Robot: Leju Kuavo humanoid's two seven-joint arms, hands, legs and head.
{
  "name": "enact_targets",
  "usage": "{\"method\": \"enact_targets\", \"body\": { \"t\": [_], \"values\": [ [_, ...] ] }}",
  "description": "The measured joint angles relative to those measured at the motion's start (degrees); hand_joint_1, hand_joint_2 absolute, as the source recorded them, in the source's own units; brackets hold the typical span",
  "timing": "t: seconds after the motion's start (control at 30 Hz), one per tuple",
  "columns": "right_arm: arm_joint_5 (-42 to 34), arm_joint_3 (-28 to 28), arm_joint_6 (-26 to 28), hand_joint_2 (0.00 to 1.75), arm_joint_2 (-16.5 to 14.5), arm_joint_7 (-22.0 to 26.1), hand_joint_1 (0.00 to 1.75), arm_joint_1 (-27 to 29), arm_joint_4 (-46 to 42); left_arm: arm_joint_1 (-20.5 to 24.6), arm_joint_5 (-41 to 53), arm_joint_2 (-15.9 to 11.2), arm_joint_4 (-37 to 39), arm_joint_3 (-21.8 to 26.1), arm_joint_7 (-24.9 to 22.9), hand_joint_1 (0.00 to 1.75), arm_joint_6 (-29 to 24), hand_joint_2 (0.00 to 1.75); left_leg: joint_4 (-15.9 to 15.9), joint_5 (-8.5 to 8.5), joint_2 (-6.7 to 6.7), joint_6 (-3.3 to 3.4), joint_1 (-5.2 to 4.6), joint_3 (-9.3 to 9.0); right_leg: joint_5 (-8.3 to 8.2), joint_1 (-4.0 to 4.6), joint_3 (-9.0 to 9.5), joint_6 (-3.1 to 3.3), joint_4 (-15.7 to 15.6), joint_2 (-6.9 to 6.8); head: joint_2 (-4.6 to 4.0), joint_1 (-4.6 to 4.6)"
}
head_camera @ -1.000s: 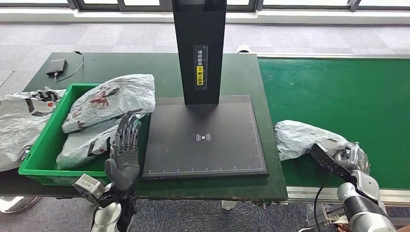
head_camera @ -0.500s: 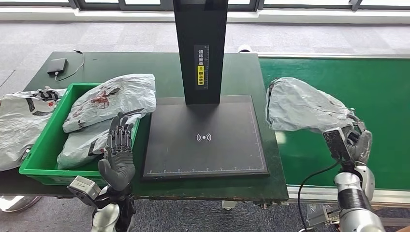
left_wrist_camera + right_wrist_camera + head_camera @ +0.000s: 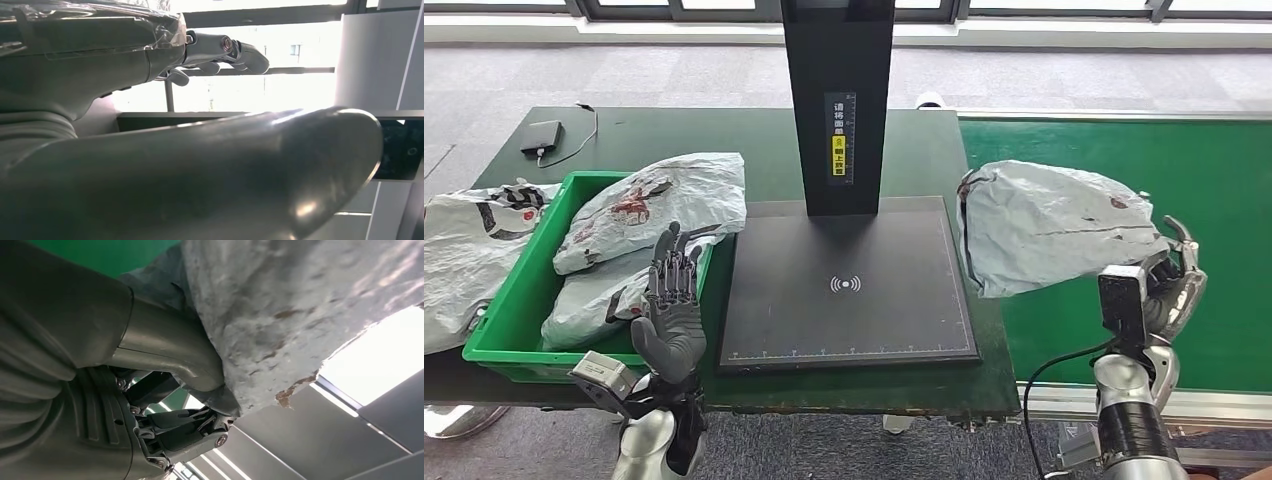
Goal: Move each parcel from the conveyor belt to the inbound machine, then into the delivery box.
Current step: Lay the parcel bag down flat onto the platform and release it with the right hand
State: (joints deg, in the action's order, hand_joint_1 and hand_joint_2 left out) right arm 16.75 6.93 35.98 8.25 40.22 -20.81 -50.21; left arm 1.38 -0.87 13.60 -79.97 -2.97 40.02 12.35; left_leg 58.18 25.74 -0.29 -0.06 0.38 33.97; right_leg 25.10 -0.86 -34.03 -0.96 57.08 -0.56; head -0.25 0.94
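The right robot hand [image 3: 1172, 285] grips one end of a grey parcel [image 3: 1054, 225], held in the air over the gap between the green conveyor belt [image 3: 1124, 160] and the black inbound machine [image 3: 849, 285]. Its fingers are mostly hidden behind the bag; the right wrist view shows the thumb [image 3: 170, 357] pressed into the plastic. The left robot hand [image 3: 671, 310] is upright, fingers spread, holding nothing, beside the green delivery box [image 3: 499, 310], where two parcels lie. The dark green tabletop [image 3: 694, 130] stands on grey carpet.

The parcel [image 3: 1054, 225] is crinkled grey plastic film, scuffed and matt — the conveyor belt [image 3: 1204, 180] a smooth matt green, the inbound machine [image 3: 849, 290] matt black, the delivery box [image 3: 519, 290] glossy green plastic.
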Motion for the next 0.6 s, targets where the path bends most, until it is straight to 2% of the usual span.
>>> {"method": "enact_targets", "body": {
  "t": [0.3,0.43,0.6],
  "values": [
    [0.59,-5.55,1.79,1.75,-1.17,-0.02,1.75,-0.28,-1.46,0.68,-0.22,-0.01,1.06,-0.04,0.0,0.0,-0.17,0.0,-0.01,0.01,0.06,-0.01,0.0,0.08,-0.01,0.0,-0.02,0.01,0.03,0.07,0.01,0.01],
    [4.96,-10.39,-0.74,1.75,-6.14,-0.3,1.75,-6.09,8.85,0.8,0.07,0.08,1.34,-0.61,0.0,0.0,-0.55,0.0,-0.03,0.0,0.54,-0.13,0.04,-0.06,-0.12,0.05,-0.18,0.17,0.07,0.58,0.0,0.0],
    [9.93,-15.43,-2.94,1.75,-13.33,-3.4,1.75,-9.1,20.08,1.06,0.73,0.62,1.77,-1.15,0.0,0.0,-0.15,0.0,-0.03,-0.12,0.31,-0.3,0.1,0.03,-0.1,0.09,-0.27,0.23,0.22,0.39,0.0,-0.01]
  ]
}}
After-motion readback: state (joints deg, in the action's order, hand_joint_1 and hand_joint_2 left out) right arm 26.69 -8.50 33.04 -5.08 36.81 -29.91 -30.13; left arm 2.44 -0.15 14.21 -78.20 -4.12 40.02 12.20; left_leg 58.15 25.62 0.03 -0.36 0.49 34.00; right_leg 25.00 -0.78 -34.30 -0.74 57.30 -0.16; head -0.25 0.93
